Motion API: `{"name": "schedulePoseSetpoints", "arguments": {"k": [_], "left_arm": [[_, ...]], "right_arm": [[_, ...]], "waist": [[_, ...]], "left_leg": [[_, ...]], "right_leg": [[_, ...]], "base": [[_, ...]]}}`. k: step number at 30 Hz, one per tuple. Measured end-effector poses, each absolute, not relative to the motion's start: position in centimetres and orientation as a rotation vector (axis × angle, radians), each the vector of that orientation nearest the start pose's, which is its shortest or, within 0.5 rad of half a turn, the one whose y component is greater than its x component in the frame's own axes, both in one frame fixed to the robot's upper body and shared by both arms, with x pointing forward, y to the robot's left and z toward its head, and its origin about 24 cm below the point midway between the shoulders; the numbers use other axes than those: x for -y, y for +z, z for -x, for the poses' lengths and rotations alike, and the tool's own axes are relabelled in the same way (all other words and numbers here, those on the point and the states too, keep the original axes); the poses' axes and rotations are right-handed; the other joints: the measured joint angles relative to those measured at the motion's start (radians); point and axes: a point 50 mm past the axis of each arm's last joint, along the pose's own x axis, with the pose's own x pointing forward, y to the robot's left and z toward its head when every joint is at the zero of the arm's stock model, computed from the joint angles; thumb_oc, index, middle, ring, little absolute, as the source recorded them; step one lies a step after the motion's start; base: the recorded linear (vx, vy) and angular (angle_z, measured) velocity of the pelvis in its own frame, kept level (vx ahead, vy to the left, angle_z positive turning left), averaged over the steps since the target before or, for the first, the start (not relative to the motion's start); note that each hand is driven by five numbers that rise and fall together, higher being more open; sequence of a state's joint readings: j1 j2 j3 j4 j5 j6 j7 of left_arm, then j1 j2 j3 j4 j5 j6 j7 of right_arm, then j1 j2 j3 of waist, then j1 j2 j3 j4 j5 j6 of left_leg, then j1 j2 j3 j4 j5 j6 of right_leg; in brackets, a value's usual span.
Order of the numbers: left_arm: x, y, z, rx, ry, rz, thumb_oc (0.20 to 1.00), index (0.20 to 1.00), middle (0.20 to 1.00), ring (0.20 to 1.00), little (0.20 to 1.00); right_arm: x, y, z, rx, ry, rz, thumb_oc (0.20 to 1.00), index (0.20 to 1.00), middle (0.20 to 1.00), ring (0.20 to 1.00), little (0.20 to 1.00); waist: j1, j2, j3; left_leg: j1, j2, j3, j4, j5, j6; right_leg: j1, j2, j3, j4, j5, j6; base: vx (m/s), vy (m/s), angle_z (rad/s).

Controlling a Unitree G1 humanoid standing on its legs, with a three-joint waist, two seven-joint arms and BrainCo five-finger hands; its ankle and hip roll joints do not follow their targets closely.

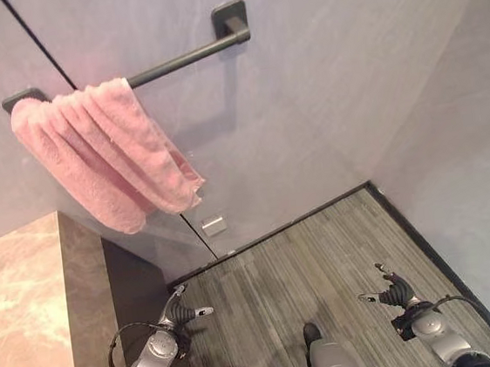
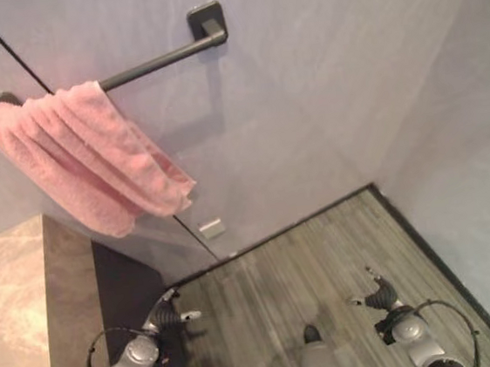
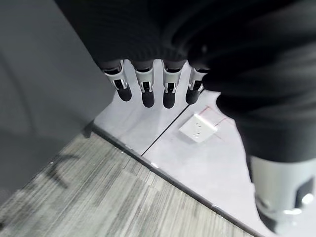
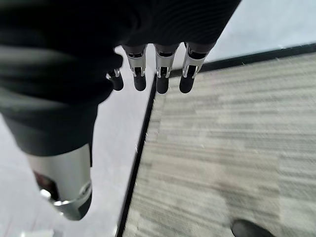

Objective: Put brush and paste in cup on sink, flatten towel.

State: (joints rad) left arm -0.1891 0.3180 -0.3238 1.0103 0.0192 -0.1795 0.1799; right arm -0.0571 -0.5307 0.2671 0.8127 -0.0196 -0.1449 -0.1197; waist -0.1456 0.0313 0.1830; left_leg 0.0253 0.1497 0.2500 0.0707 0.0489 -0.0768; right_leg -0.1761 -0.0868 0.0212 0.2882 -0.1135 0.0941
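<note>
— Towel, pink, up on the wall. Hanging over the dark rail, all bunched at the rail's left end. Thick folds, not flat yet.

— And the hands?

— Both low down, well apart from the towel. Left hand just beside the stone bench, above the wood floor. Fingers straight in a row, holding nothing.

— Right hand?

— Right hand over the floor too, near the wall on the right side. Fingers straight as well, thumb out to the side, nothing held.

— Anything else down there?

— Small white socket low on the wall, under the towel. Dark strip running along the bottom of the wall, next to the floor. Dark line going up the wall behind the towel.

— Rest of the rail?

— Bare to the right of the towel, ending in a square holder on the wall.
</note>
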Motion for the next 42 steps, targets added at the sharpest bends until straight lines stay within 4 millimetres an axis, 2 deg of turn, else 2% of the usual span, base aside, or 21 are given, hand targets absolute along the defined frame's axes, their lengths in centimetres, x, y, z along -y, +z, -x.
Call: {"name": "schedulePoseSetpoints", "arguments": {"k": [4, 5, 7, 8, 9, 10, 11, 12, 13, 14, 15, 18, 22, 24, 25, 29, 30, 32, 33, 40, 42], "left_arm": [[-22.5, -10.9, -20.1, -0.695, -0.004, -0.526, 1.0, 1.0, 1.0, 1.0, 1.0], [-22.5, -11.0, -20.0, -0.706, -0.001, -0.524, 1.0, 1.0, 1.0, 1.0, 1.0], [-22.6, -11.2, -19.8, -0.716, 0.0, -0.526, 1.0, 1.0, 1.0, 1.0, 1.0], [-22.5, -11.4, -19.5, -0.725, -0.004, -0.525, 1.0, 1.0, 1.0, 1.0, 1.0], [-22.6, -11.4, -19.5, -0.727, -0.002, -0.527, 1.0, 1.0, 1.0, 1.0, 1.0], [-22.5, -11.4, -19.5, -0.727, -0.004, -0.526, 1.0, 1.0, 1.0, 1.0, 1.0], [-22.5, -11.4, -19.4, -0.728, -0.004, -0.525, 1.0, 1.0, 1.0, 1.0, 1.0], [-22.5, -11.5, -19.3, -0.735, -0.003, -0.521, 1.0, 1.0, 1.0, 1.0, 1.0], [-22.5, -11.6, -19.3, -0.737, 0.003, -0.511, 1.0, 1.0, 1.0, 1.0, 1.0], [-22.4, -11.7, -19.1, -0.745, 0.013, -0.494, 1.0, 1.0, 1.0, 1.0, 1.0], [-22.8, -11.6, -19.2, -0.746, 0.022, -0.5, 1.0, 1.0, 1.0, 1.0, 1.0], [-22.6, -12.0, -18.4, -0.769, 0.011, -0.498, 1.0, 1.0, 1.0, 1.0, 1.0], [-22.2, -11.9, -18.8, -0.754, -0.011, -0.508, 1.0, 1.0, 1.0, 1.0, 1.0], [-22.2, -11.7, -19.2, -0.745, -0.01, -0.509, 1.0, 1.0, 1.0, 1.0, 1.0], [-22.2, -11.6, -19.3, -0.736, -0.005, -0.508, 1.0, 1.0, 1.0, 1.0, 1.0], [-22.4, -11.3, -19.8, -0.72, 0.007, -0.514, 1.0, 1.0, 1.0, 1.0, 1.0], [-22.4, -11.2, -19.9, -0.717, 0.008, -0.513, 1.0, 1.0, 1.0, 1.0, 1.0], [-22.6, -10.9, -20.2, -0.702, 0.015, -0.516, 1.0, 1.0, 1.0, 1.0, 1.0], [-22.6, -10.9, -20.3, -0.7, 0.016, -0.517, 1.0, 1.0, 1.0, 1.0, 1.0], [-22.6, -11.1, -19.9, -0.711, 0.005, -0.523, 1.0, 1.0, 1.0, 1.0, 1.0], [-22.7, -11.2, -19.7, -0.715, -0.003, -0.525, 1.0, 1.0, 1.0, 1.0, 1.0]], "right_arm": [[28.5, -7.8, -19.2, -0.642, -0.019, 0.661, 1.0, 1.0, 1.0, 1.0, 1.0], [28.5, -8.0, -18.8, -0.652, -0.016, 0.661, 1.0, 1.0, 1.0, 1.0, 1.0], [28.5, -8.4, -18.1, -0.672, -0.008, 0.667, 1.0, 1.0, 1.0, 1.0, 1.0], [28.6, -8.5, -17.8, -0.678, -0.008, 0.674, 1.0, 1.0, 1.0, 1.0, 1.0], [28.5, -8.5, -17.8, -0.677, -0.008, 0.675, 1.0, 1.0, 1.0, 1.0, 1.0], [28.5, -8.5, -17.8, -0.68, -0.004, 0.681, 1.0, 1.0, 1.0, 1.0, 1.0], [28.5, -8.6, -17.7, -0.685, -0.002, 0.684, 1.0, 1.0, 1.0, 1.0, 1.0], [28.5, -9.1, -17.2, -0.712, 0.004, 0.693, 1.0, 1.0, 1.0, 1.0, 1.0], [28.5, -9.2, -17.0, -0.72, 0.004, 0.691, 1.0, 1.0, 1.0, 1.0, 1.0], [28.3, -9.6, -16.7, -0.733, 0.004, 0.682, 1.0, 1.0, 1.0, 1.0, 1.0], [27.8, -9.8, -16.7, -0.735, 0.012, 0.669, 1.0, 1.0, 1.0, 1.0, 1.0], [27.3, -9.9, -16.9, -0.732, 0.029, 0.674, 1.0, 1.0, 1.0, 1.0, 1.0], [27.5, -9.5, -17.2, -0.715, 0.01, 0.677, 1.0, 1.0, 1.0, 1.0, 1.0], [27.5, -9.3, -17.7, -0.699, 0.005, 0.683, 1.0, 1.0, 1.0, 1.0, 1.0], [27.4, -9.1, -17.9, -0.69, 0.014, 0.689, 1.0, 1.0, 1.0, 1.0, 1.0], [26.7, -8.8, -18.9, -0.655, 0.03, 0.686, 1.0, 1.0, 1.0, 1.0, 1.0], [26.5, -8.8, -18.9, -0.652, 0.037, 0.688, 1.0, 1.0, 1.0, 1.0, 1.0], [26.1, -8.8, -19.1, -0.642, 0.05, 0.686, 1.0, 1.0, 1.0, 1.0, 1.0], [26.0, -8.8, -19.0, -0.642, 0.052, 0.688, 1.0, 1.0, 1.0, 1.0, 1.0], [26.1, -8.5, -19.6, -0.627, 0.046, 0.694, 1.0, 1.0, 1.0, 1.0, 1.0], [26.0, -8.5, -19.7, -0.623, 0.05, 0.692, 1.0, 1.0, 1.0, 1.0, 1.0]], "waist": [[0.009, -0.018, -0.019], [0.005, -0.026, -0.022], [0.013, -0.056, -0.033], [0.025, -0.068, -0.038], [0.026, -0.086, -0.033], [0.026, -0.091, -0.03], [0.025, -0.092, -0.029], [0.02, -0.087, -0.034], [0.02, -0.079, -0.037], [0.019, -0.057, -0.046], [0.022, -0.05, -0.038], [0.021, -0.047, -0.028], [0.014, -0.008, -0.042], [0.015, 0.022, -0.045], [0.027, 0.036, -0.052], [0.027, 0.018, -0.04], [0.024, 0.014, -0.038], [0.027, -0.001, -0.028], [0.027, -0.003, -0.028], [0.017, -0.004, -0.005], [0.012, -0.01, 0.009]], "left_leg": [[0.0, 0.046, -0.046, -0.003, 0.026, -0.036], [-0.025, 0.056, -0.08, 0.028, 0.05, -0.06], [-0.075, 0.06, -0.123, 0.091, 0.101, -0.108], [-0.092, 0.058, -0.133, 0.117, 0.146, -0.102], [-0.119, 0.057, -0.13, 0.172, 0.151, -0.103], [-0.174, 0.052, -0.124, 0.29, 0.137, -0.091], [-0.19, 0.042, -0.122, 0.322, 0.124, -0.075], [-0.2, -0.007, -0.125, 0.282, 0.059, -0.072], [-0.201, -0.024, -0.094, 0.235, 0.048, -0.052], [-0.191, -0.027, -0.033, 0.099, 0.044, -0.039], [-0.194, -0.018, -0.025, 0.023, 0.051, -0.046], [-0.181, -0.006, -0.093, 0.015, 0.043, -0.034], [-0.147, -0.042, -0.072, 0.026, 0.041, -0.03], [-0.128, -0.057, -0.057, 0.007, 0.019, 0.02], [-0.11, -0.061, -0.035, -0.024, -0.013, 0.04], [-0.11, -0.129, 0.027, -0.021, -0.063, 0.094], [-0.111, -0.139, 0.03, -0.016, -0.072, 0.106], [-0.096, -0.162, 0.035, -0.016, -0.081, 0.121], [-0.089, -0.168, 0.031, -0.018, -0.087, 0.128], [-0.027, -0.178, 0.035, -0.079, -0.089, 0.131], [-0.02, -0.165, 0.025, -0.103, -0.08, 0.144]], "right_leg": [[0.002, 0.045, -0.007, 0.032, -0.036, -0.039], [0.003, 0.071, -0.003, 0.048, -0.054, -0.063], [0.001, 0.072, 0.003, 0.06, -0.055, -0.102], [0.012, 0.074, -0.009, 0.058, -0.057, -0.125], [0.017, 0.066, -0.019, 0.051, -0.053, -0.135], [0.03, 0.059, -0.037, 0.037, -0.05, -0.141], [0.039, 0.059, -0.041, 0.03, -0.05, -0.14], [0.052, 0.057, -0.046, -0.013, -0.042, -0.127], [0.062, 0.06, -0.049, -0.05, -0.029, -0.106], [0.08, 0.072, -0.066, -0.114, -0.004, -0.086], [0.081, 0.082, -0.063, -0.143, 0.044, -0.102], [0.092, 0.101, -0.042, -0.151, 0.043, -0.103], [0.09, 0.1, -0.015, -0.163, 0.05, -0.106], [0.065, 0.098, 0.013, -0.126, 0.033, -0.095], [0.023, 0.097, 0.038, -0.067, 0.008, -0.081], [-0.043, 0.016, 0.079, 0.039, -0.044, -0.028], [-0.039, 0.003, 0.08, 0.036, -0.043, -0.022], [-0.011, -0.049, 0.078, 0.027, -0.055, 0.016], [0.005, -0.055, 0.082, 0.008, -0.048, 0.034], [-0.023, -0.043, 0.076, 0.128, -0.044, 0.039], [-0.106, -0.021, 0.095, 0.207, -0.059, 0.037]], "base": [[0.06, -0.298, 0.24], [0.03, -0.23, 0.55], [0.0, -0.257, 0.54], [-0.01, -0.166, 0.36], [0.11, -0.077, 0.33], [0.1, -0.001, 0.32], [0.22, 0.065, 0.4], [0.13, 0.072, 0.26], [0.27, 0.175, 0.21], [0.22, 0.159, 0.05], [0.3, 0.217, -0.01], [0.26, 0.195, -0.33], [0.17, 0.175, -0.35], [0.17, 0.191, -0.47], [0.1, 0.11, -0.42], [0.12, 0.122, -0.3], [0.15, 0.13, -0.2], [0.13, 0.112, 0.02], [0.11, 0.111, 0.08], [0.06, 0.073, -0.05], [0.14, -0.047, -0.11]]}}
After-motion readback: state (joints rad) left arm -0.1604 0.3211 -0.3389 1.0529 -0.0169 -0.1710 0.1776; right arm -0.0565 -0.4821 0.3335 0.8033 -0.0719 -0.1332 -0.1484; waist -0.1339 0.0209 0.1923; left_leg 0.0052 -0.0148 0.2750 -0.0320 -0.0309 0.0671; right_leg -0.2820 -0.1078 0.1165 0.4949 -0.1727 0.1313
